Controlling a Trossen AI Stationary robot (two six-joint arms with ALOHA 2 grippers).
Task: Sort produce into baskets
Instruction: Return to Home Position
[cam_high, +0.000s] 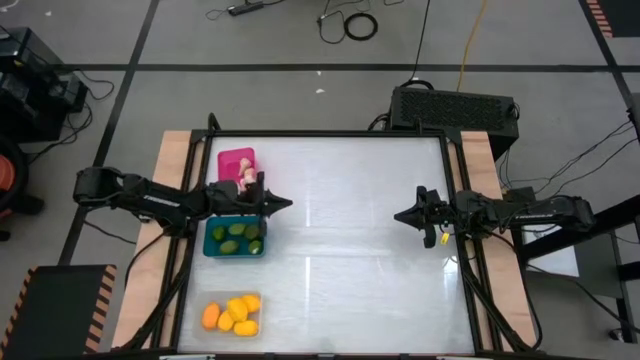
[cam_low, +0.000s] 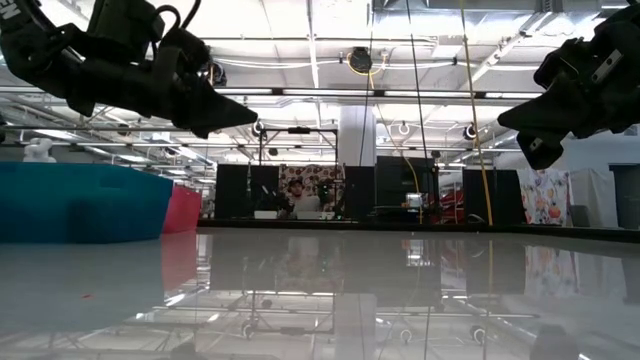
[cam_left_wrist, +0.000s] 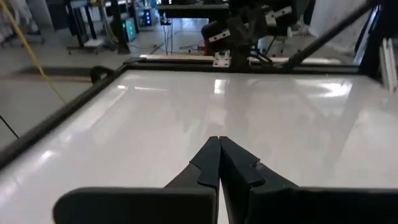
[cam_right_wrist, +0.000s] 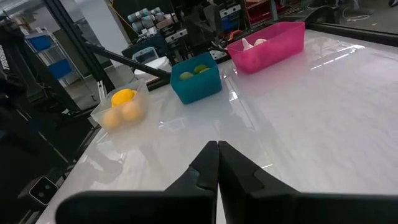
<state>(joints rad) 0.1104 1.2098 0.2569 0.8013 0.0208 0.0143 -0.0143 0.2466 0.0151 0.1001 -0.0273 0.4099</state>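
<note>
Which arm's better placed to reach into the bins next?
Left. The left gripper, shut, hangs beside the pink bin and teal bin; the right gripper, also shut, sits across the table.

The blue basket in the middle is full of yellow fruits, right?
No. The blue basket in the middle holds green fruits; the yellow fruits are in the clear basket. The high view shows it.
</note>
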